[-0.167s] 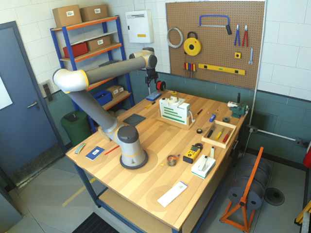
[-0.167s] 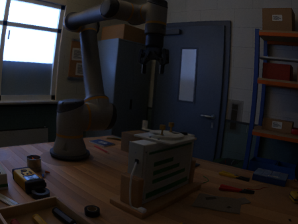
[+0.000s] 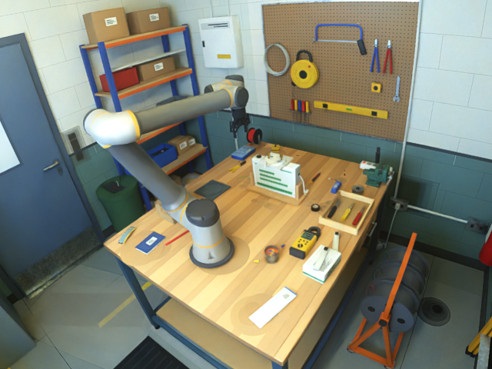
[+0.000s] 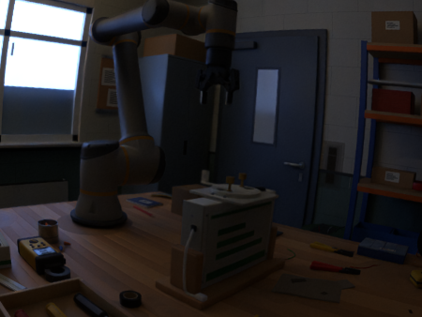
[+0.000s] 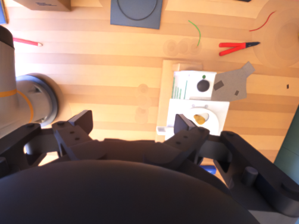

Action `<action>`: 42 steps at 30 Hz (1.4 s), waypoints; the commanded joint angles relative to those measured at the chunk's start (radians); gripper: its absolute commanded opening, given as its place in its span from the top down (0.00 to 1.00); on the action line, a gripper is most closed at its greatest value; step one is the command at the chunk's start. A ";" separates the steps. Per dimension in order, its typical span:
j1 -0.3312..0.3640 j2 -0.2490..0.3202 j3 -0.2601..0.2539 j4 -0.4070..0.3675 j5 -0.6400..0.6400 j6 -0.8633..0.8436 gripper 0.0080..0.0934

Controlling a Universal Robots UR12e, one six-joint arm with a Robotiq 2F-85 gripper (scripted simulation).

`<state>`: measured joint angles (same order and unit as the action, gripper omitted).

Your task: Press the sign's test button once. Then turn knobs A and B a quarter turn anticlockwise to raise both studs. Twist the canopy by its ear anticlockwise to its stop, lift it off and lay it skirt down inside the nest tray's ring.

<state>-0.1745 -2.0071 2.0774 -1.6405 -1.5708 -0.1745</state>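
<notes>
The white canopy [image 3: 279,159] [image 4: 233,191] [image 5: 205,118] sits on top of the white sign box [image 3: 277,176] [image 4: 228,234], which stands on a wooden base at mid-bench. Two yellow knobs [image 4: 236,180] stand up from the canopy. A round black test button [image 5: 202,86] sits on the box's top at one end, with a small green dot beside it. The dark nest tray [image 3: 212,189] [image 5: 136,12] with its ring lies flat on the bench to the left of the sign. My gripper [image 3: 239,128] [image 4: 216,93] [image 5: 131,126] hangs high above the bench between the arm's base and the sign, open and empty.
The arm's base [image 3: 210,239] stands on the near-left part of the bench. A wooden tool tray [image 3: 347,211], a yellow meter [image 3: 305,242], red pliers [image 5: 236,47], a green vise [image 3: 376,172] and a blue case [image 3: 243,152] lie around the sign.
</notes>
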 commanded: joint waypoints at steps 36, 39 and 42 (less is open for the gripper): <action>0.000 0.000 -0.001 0.000 0.000 0.000 0.00; 0.000 0.000 -0.001 0.000 0.000 0.000 0.05; 0.000 0.000 -0.001 0.000 0.000 0.000 0.12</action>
<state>-0.1745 -2.0071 2.0769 -1.6406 -1.5708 -0.1745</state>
